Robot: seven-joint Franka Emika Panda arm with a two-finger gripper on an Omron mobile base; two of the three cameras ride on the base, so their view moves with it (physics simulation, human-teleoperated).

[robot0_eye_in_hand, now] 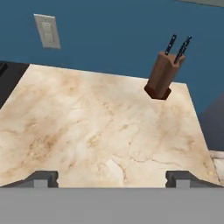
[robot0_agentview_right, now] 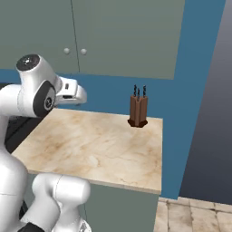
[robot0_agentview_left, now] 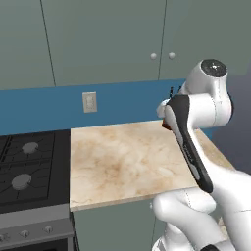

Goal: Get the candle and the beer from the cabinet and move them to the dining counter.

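The grey-green cabinet [robot0_agentview_left: 103, 44] [robot0_agentview_right: 122, 36] hangs above the blue backsplash with both doors closed, its two small round knobs [robot0_agentview_left: 153, 56] side by side. The candle and the beer are hidden from view, and the dining counter is out of view. My gripper [robot0_eye_in_hand: 112, 178] hovers over the short marble worktop [robot0_eye_in_hand: 96, 127], looking down at it, well below the cabinet doors. Its two dark fingertips [robot0_eye_in_hand: 43, 177] stand far apart, open, with nothing between them. My white hand [robot0_agentview_right: 72, 93] shows in front of the backsplash.
A brown knife block [robot0_agentview_right: 138, 111] [robot0_eye_in_hand: 162, 76] with dark handles stands at the back right of the worktop. A black gas stove [robot0_agentview_left: 29, 166] adjoins the worktop on the left. A wall outlet [robot0_agentview_left: 89, 102] sits on the backsplash. A dark grey wall [robot0_agentview_right: 213, 113] borders the right.
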